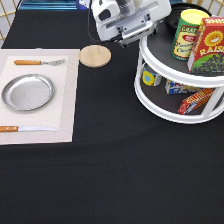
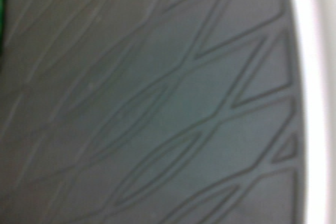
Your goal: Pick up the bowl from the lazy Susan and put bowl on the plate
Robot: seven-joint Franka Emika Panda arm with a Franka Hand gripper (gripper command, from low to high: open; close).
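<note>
Fingers hidden under the hand: whether they are spread or pressed together cannot be told. The gripper point(image 1: 134, 31) hangs over the far left edge of the lazy Susan point(image 1: 165, 107), at its top tier. The bowl point(image 1: 171, 20) sits on that top tier at the far side, just to the right of the gripper and partly hidden behind a can point(image 1: 187, 32); it is not lifted. The wrist view shows only a dark grey patterned surface with a white edge, probably the shelf and its rim. The plate point(image 1: 27, 92) lies bare, well apart at the table's left, on a placemat point(image 1: 67, 100).
</note>
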